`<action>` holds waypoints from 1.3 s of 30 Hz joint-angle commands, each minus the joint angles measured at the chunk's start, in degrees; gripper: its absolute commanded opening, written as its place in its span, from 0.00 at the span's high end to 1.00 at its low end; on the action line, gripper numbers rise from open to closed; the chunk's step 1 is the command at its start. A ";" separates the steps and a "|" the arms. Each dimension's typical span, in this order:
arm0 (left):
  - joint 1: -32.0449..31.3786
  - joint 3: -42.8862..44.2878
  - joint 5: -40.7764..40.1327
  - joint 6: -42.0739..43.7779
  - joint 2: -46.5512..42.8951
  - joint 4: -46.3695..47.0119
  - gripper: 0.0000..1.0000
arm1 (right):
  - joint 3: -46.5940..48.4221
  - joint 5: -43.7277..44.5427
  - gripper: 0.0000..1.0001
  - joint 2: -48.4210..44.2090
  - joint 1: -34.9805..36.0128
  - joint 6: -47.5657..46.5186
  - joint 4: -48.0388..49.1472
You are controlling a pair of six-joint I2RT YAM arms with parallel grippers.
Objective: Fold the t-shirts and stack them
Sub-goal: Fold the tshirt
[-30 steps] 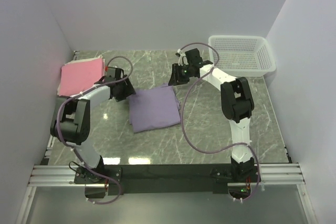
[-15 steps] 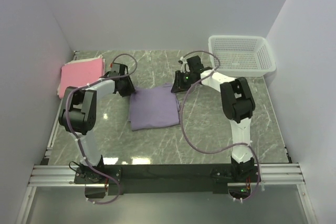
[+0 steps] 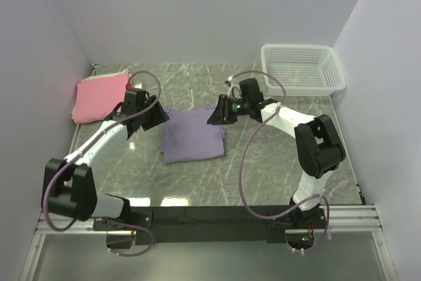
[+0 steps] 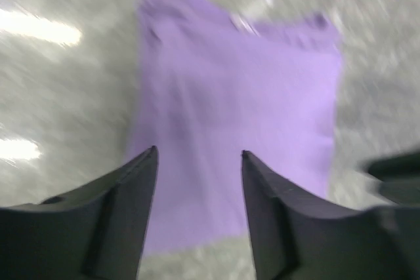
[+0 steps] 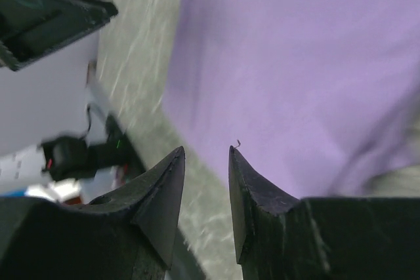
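Now left claw (image 4: 199, 151) and right claw (image 5: 205, 149), both released, flank the purple tee's (image 3: 194, 137) far edge; pink tee (image 3: 99, 98) lies left.

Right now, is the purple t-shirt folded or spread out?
Folded. The purple t-shirt lies flat on the table as a compact rectangle, with no sleeves spread out to the sides. The left wrist view shows the same shape.

One purple t-shirt (image 3: 193, 136), one pink t-shirt (image 3: 100, 99), one basket (image 3: 302, 67).
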 commanded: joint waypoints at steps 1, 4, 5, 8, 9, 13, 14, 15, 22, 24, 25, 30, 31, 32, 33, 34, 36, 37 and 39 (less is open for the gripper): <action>-4.54 -4.72 6.62 -3.00 -4.09 -0.34 0.43 | -3.34 -8.13 0.59 -0.48 4.63 3.02 3.86; -8.06 -11.39 10.06 -6.77 -5.06 3.79 0.51 | -4.92 -10.86 0.60 1.44 7.71 3.55 6.06; -8.60 -12.55 10.68 -7.65 -4.89 4.76 0.52 | -4.84 -11.65 0.60 2.24 8.15 3.29 5.88; -8.78 -18.42 12.18 -11.52 -3.66 10.99 0.65 | -6.85 -12.27 0.62 5.58 8.60 3.37 7.45; -8.34 -19.84 12.53 -13.36 -2.17 12.57 0.74 | -7.56 -12.19 0.64 6.54 7.90 3.46 8.94; -5.01 -24.85 14.11 -16.19 2.32 18.21 0.79 | -9.49 -12.80 0.68 11.81 5.79 1.80 9.31; -4.74 -25.21 14.29 -16.27 2.76 18.22 0.79 | -10.11 -12.63 0.68 12.35 5.35 1.27 9.13; -4.65 -25.47 13.68 -16.19 2.76 18.22 0.80 | -10.46 -12.54 0.68 12.70 4.65 0.74 8.78; -4.30 -23.90 11.13 -15.05 -5.13 11.64 0.78 | -11.26 -11.67 0.69 7.27 0.60 -5.06 2.73; -4.30 -22.50 9.47 -14.00 -9.16 7.68 0.72 | -10.47 -11.66 0.69 4.20 0.42 -6.03 0.53; -4.30 -20.92 8.76 -13.73 -10.32 6.45 0.69 | -9.42 -11.49 0.69 3.48 0.16 -5.86 0.26; -3.42 -17.04 3.23 -11.18 -15.60 -0.14 0.45 | -5.20 -9.73 0.69 5.57 -1.50 -3.84 0.78; -2.63 -16.34 0.34 -10.83 -16.48 -0.94 0.40 | -4.32 -9.81 0.69 6.80 -1.77 -3.14 1.65; -2.10 -16.08 -0.47 -10.04 -18.23 -1.73 0.34 | -4.22 -10.08 0.69 7.95 -2.12 -2.35 3.84; -1.32 -15.46 -1.26 -9.60 -19.11 -3.04 0.31 | -4.14 -10.69 0.69 10.66 -2.91 -0.86 5.34; -0.09 -15.11 -2.40 -8.99 -20.25 -3.58 0.30 | -3.44 -10.87 0.69 11.99 -3.44 -0.41 5.61; 0.97 -14.15 -3.38 -7.40 -23.86 -5.07 0.26 | -2.91 -9.56 0.69 14.45 -4.67 -0.49 5.18; 1.15 -13.79 -6.16 -6.96 -25.35 -6.29 0.24 | -2.73 -8.77 0.69 14.64 -4.94 -0.84 4.83; 1.33 -12.74 -8.11 -5.82 -29.57 -7.88 0.19 | -2.29 -6.83 0.69 13.42 -5.11 -2.50 2.20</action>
